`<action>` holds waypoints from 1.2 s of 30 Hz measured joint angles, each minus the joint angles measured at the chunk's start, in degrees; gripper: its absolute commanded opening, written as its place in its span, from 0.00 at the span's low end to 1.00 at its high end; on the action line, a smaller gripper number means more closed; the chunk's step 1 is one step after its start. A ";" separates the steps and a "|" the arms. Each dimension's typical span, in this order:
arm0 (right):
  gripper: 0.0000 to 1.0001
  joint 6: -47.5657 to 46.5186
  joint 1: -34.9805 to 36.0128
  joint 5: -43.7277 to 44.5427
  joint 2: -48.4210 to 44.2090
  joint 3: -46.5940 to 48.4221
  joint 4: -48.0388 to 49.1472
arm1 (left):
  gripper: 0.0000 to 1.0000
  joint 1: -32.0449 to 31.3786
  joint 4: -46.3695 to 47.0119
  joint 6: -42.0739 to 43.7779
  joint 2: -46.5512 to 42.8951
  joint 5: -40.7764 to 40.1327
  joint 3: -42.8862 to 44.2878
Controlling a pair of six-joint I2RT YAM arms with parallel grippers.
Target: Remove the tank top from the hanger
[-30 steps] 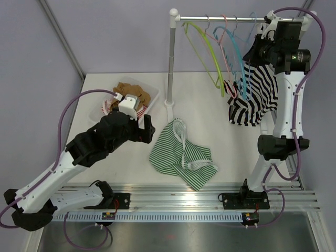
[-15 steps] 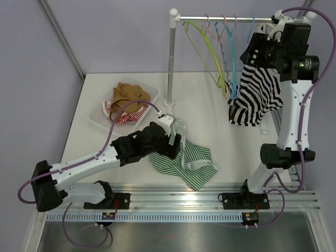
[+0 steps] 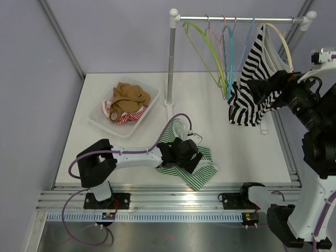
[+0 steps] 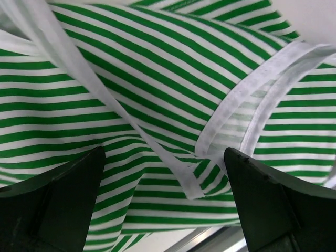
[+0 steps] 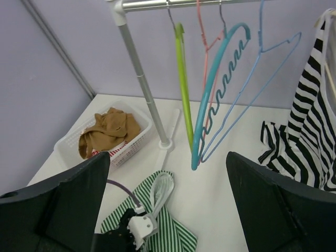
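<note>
A black-and-white striped tank top (image 3: 245, 109) (image 5: 308, 134) hangs from a cream hanger (image 3: 279, 38) at the right end of the rail (image 3: 236, 20). My right gripper (image 3: 256, 93) (image 5: 168, 210) is open just in front of it, holding nothing. A green-and-white striped tank top (image 3: 197, 176) (image 4: 157, 105) (image 5: 181, 231) lies crumpled on the table near the front edge. My left gripper (image 3: 190, 156) (image 4: 165, 205) is open, low over this green top, one finger on each side of a fold with white trim.
Bare green (image 3: 202, 47), pink (image 3: 224, 39), teal (image 5: 215, 89) and blue (image 5: 262, 79) hangers hang on the rail. The rail's post (image 3: 171, 63) stands mid-table. A white basket (image 3: 97, 118) at the left holds a brown garment (image 3: 128, 97) and a red-striped one.
My right gripper has opened, let go of the black-and-white top and drawn back from the rail. My left arm has swung from the basket to the green striped top.
</note>
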 measured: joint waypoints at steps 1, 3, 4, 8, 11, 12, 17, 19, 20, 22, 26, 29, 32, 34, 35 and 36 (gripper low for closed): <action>0.99 0.22 0.00 -1.20 -1.68 -1.27 0.33 | 0.99 -0.24 0.00 -0.17 1.36 -0.26 0.33; 0.99 0.85 0.00 -3.58 -4.94 -4.26 1.62 | 0.85 -0.63 0.15 -0.83 3.91 -0.61 0.57; 0.99 1.33 0.00 -4.79 -6.21 -5.55 2.14 | 0.78 -0.81 0.44 -1.20 5.03 -0.61 0.57; 0.99 2.86 0.00 -10.36 -10.14 -9.86 4.48 | 0.23 -0.92 2.62 -2.69 6.49 -0.98 0.68; 1.00 3.56 0.00 -13.49 -12.09 -11.02 5.84 | 0.00 -0.85 3.80 -3.54 6.60 -0.96 0.72; 1.00 3.65 0.00 -14.12 -12.74 -11.30 6.19 | 0.00 -0.87 3.93 -3.72 6.58 -1.01 0.74; 1.00 3.56 0.00 -15.06 -16.28 -13.70 6.73 | 0.00 -0.96 0.26 -4.90 2.91 -3.87 0.59; 0.99 3.52 0.00 -15.04 -17.88 -16.31 7.10 | 0.00 -1.05 -2.67 -5.03 -1.31 -6.36 0.59; 0.99 3.52 0.00 -15.04 -18.69 -17.92 7.08 | 0.00 -1.05 -4.15 -5.09 -4.22 -8.09 0.59; 0.99 3.52 0.00 -15.04 -19.93 -20.85 7.19 | 0.00 -0.90 -6.84 -5.09 -10.71 -11.61 0.85; 0.99 3.52 0.00 -14.88 -20.94 -24.20 7.10 | 0.00 0.07 -12.35 -5.07 -20.41 -17.51 4.33; 0.99 3.52 0.00 -14.88 -21.29 -25.14 7.17 | 0.00 1.33 -17.49 -4.61 -24.57 -21.77 9.60; 0.99 3.56 0.00 -14.88 -21.84 -25.75 7.43 | 0.00 4.20 -22.91 -3.17 -25.83 -24.57 17.42; 1.00 3.58 0.00 -14.88 -22.27 -26.16 7.91 | 0.00 8.22 -24.98 -1.81 -25.83 -25.09 22.97; 0.99 3.65 0.00 -14.88 -22.51 -26.38 8.22 | 0.00 10.82 -26.18 -1.11 -25.81 -24.55 25.77; 0.99 3.67 0.00 -14.88 -22.71 -26.60 8.46 | 0.00 13.84 -26.97 -0.48 -25.77 -24.02 27.93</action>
